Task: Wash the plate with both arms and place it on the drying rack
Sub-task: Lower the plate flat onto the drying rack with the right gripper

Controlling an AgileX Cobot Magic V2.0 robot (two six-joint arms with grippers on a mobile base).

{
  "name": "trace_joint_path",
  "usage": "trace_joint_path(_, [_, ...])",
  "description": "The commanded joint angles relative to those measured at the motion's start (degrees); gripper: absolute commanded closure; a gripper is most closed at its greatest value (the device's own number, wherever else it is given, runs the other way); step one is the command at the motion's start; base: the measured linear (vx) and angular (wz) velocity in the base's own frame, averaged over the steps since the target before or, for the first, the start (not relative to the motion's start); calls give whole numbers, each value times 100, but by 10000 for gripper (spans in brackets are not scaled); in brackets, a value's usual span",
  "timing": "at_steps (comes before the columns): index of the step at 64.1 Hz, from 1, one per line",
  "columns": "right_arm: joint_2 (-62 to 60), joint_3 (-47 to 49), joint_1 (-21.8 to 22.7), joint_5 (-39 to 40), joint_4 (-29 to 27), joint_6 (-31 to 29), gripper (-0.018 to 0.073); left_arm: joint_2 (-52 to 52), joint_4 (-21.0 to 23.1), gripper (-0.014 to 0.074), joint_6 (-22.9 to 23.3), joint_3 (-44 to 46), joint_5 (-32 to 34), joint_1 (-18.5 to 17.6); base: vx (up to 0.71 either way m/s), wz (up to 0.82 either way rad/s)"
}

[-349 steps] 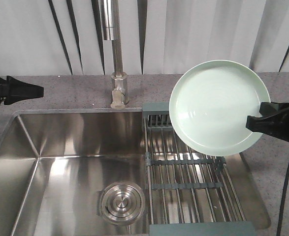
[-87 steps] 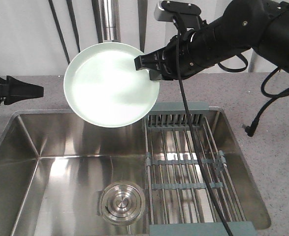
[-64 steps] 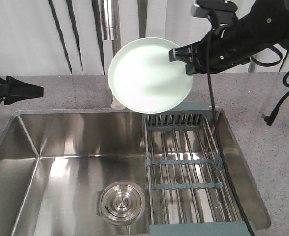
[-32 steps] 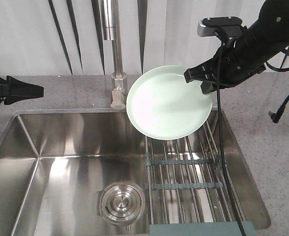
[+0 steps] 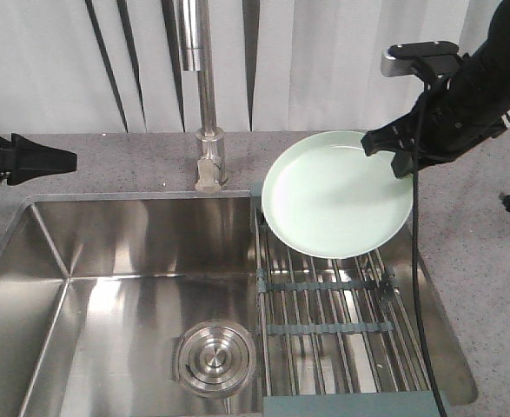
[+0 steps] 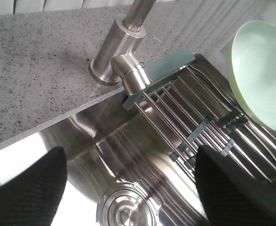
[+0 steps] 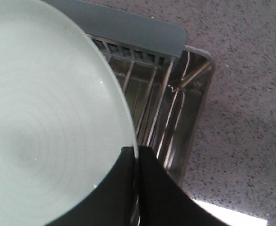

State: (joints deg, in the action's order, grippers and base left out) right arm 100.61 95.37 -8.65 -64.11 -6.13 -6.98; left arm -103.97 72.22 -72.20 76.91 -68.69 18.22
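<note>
The pale mint-green plate (image 5: 337,193) hangs tilted over the far end of the drying rack (image 5: 328,300), facing the camera. My right gripper (image 5: 395,149) is shut on its upper right rim. In the right wrist view both black fingers (image 7: 135,153) pinch the edge of the plate (image 7: 48,122), with the rack's rods (image 7: 152,94) below. My left gripper (image 5: 59,159) hovers over the counter at the far left, well away from the plate. In its wrist view the left gripper (image 6: 128,157) stands open and empty over the sink, with the plate (image 6: 262,80) at far right above the rack (image 6: 194,117).
A steel faucet (image 5: 204,104) stands behind the sink basin (image 5: 124,261), left of the plate. The round drain (image 5: 215,356) sits in the basin floor. A black cable (image 5: 418,261) from the right arm hangs across the rack. Speckled grey counter (image 5: 480,261) surrounds the sink.
The right arm has carried the plate from over the sink's left part rightward and down, to above the rack's far end. The left arm has not moved.
</note>
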Motion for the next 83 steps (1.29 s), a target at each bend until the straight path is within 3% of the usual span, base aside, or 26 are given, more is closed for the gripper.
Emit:
trace_joint_path(1, [-264,-69,123,231,-39,-159,561,300,444,62,-17,134,-283,2,0,0])
trace_joint_path(24, [-264,-1207,108,1346,-19,-178,545,300,444,62,-17,134,-283,2,0,0])
trace_joint_path(46, [-199,-1490,95,1836,-75,-198,526,300,444,62,-17,134,-283,2,0,0])
trace_joint_path(66, [170,-1484,-591,2113,330,-6,488,300,444,62,-17,134,-283,2,0,0])
trace_joint_path(83, [254,-1484,-642,2115,613,290,401,300,444,62,-17,134,-283,2,0,0])
